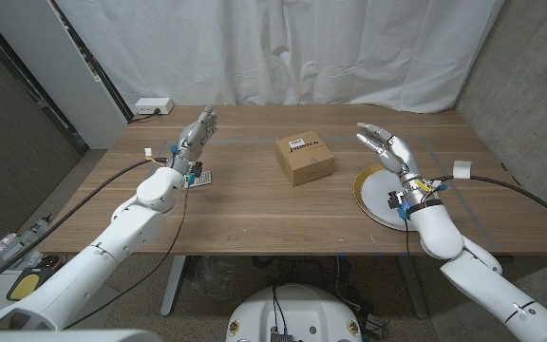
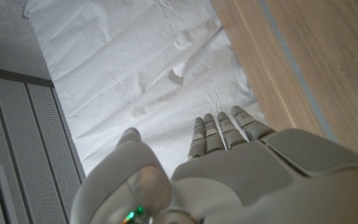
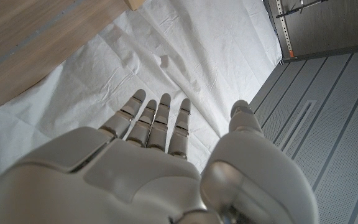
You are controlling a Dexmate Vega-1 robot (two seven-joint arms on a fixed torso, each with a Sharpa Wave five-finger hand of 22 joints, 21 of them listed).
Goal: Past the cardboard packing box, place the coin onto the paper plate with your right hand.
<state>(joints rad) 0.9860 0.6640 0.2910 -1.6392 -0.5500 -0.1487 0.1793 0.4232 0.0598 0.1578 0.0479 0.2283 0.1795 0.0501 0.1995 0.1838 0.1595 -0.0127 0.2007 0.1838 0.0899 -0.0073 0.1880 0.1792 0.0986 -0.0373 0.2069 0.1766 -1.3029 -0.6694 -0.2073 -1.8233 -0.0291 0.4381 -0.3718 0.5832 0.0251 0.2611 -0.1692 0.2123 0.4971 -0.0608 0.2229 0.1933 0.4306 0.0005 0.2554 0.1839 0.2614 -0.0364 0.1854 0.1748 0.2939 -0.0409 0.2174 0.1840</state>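
A small cardboard packing box [image 1: 304, 159] with a printed label stands at the middle of the wooden table [image 1: 254, 209]. To its right lies a white paper plate [image 1: 375, 198] with a gold rim, its right side covered by my right wrist. My right hand [image 1: 385, 147] is raised over the plate's far edge, fingers spread and straight, holding nothing [image 3: 148, 162]. My left hand [image 1: 196, 133] is up over the table's left part, fingers extended and together, also holding nothing [image 2: 229, 162]. A small white keypad-like item [image 1: 198, 177] lies on the table by my left wrist.
A white socket strip [image 1: 152, 106] sits at the table's back left corner. A small white object [image 1: 461, 170] is near the right edge. A white curtain [image 1: 292, 47] hangs behind the table, and a grey cabinet [image 1: 27, 76] stands at the left.
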